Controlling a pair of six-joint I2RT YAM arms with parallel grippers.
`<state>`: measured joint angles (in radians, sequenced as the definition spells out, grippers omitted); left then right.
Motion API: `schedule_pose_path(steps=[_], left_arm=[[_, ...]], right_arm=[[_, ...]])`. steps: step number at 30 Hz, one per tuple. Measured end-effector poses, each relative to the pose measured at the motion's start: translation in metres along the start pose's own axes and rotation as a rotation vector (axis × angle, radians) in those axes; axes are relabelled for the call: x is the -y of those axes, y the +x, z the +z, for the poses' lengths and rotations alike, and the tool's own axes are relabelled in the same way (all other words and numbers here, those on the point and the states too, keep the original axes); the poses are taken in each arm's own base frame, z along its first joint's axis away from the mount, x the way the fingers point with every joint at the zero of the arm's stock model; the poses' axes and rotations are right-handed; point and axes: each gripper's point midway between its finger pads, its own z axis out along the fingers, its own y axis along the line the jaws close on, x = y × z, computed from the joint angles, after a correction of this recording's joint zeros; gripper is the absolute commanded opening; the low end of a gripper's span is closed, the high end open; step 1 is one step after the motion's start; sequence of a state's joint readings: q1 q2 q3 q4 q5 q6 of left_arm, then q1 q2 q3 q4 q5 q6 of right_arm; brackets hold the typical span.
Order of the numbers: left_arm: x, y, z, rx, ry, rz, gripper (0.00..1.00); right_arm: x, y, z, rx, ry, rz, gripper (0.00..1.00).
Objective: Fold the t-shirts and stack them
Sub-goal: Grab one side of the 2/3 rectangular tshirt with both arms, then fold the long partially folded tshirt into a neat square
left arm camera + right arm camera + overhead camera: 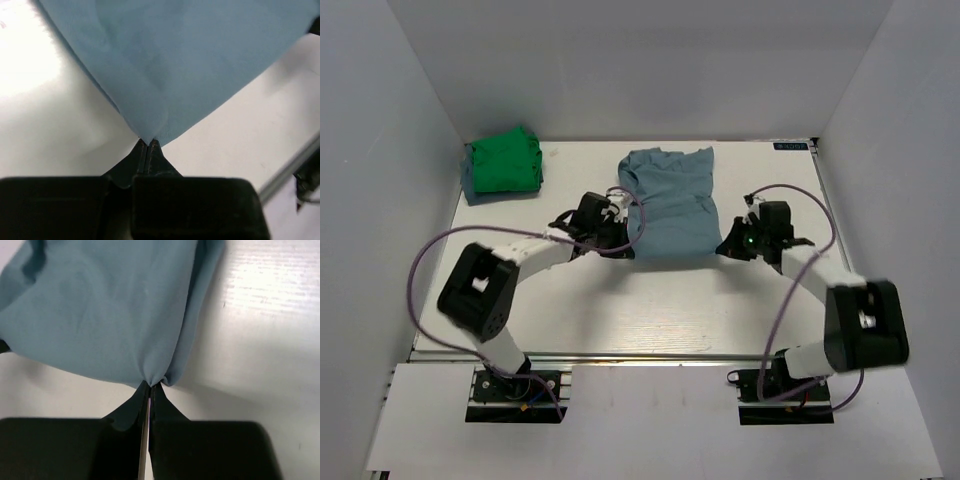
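In the top external view, the dusty blue-grey t-shirt (670, 205) is seen lying spread on the bench (620, 310), near its middle, with what looks like the collar end toward the far wall and the hem toward the arms. The two near corners are taken, one by each arm: the left end effector (631, 248) is closed on the near left corner and the right end effector (723, 247) on the near right one. This is confirmed in both wrist views (the fingers are pressed together, with a small pucker of cloth pinched at their tips). The corners are held as a pair, it is judged, so that the hem can be carried evenly toward the collar and a straight fold made without skewing. The bright green t-shirt (505, 163), already a compact folded bundle, is set in the far left corner, well apart, presumably to mark where the stack is built. The fold itself is not yet made.
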<state>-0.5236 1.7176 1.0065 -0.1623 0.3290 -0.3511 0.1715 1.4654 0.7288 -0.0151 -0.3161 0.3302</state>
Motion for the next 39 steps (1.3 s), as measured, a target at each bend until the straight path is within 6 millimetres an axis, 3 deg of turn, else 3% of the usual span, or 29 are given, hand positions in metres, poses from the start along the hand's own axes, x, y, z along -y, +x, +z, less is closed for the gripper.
schedule_pose_path(steps=[9,13,17,21,24,28,33,39], left_arm=[[0.07,0.002,-0.106,0.164,0.146,0.085,0.0],[0.081,0.003,-0.131,0.2,0.17,0.084,0.0],[0.084,0.003,-0.137,0.21,0.173,0.07,0.0],[0.078,-0.001,-0.136,0.217,0.134,0.038,0.0],[0.075,-0.015,-0.137,0.249,0.089,0.01,0.0],[0.067,-0.043,-0.135,0.301,0.018,-0.023,0.0],[0.056,-0.087,-0.117,0.35,-0.086,-0.042,0.0],[0.03,-0.113,-0.092,0.359,-0.226,-0.072,0.0]], right_arm=[[-0.043,0.029,-0.096,0.087,-0.087,-0.06,0.0],[-0.058,0.029,-0.127,0.114,-0.112,-0.081,0.0],[-0.072,0.017,-0.144,0.147,-0.14,-0.109,0.0],[-0.074,0.01,-0.141,0.124,-0.138,-0.106,0.0],[-0.074,0.001,-0.134,0.106,-0.131,-0.096,0.0],[-0.079,-0.024,-0.124,0.115,-0.132,-0.088,0.0],[-0.077,-0.064,-0.104,0.148,-0.098,-0.075,0.0],[-0.07,-0.1,-0.072,0.141,-0.052,-0.064,0.0]])
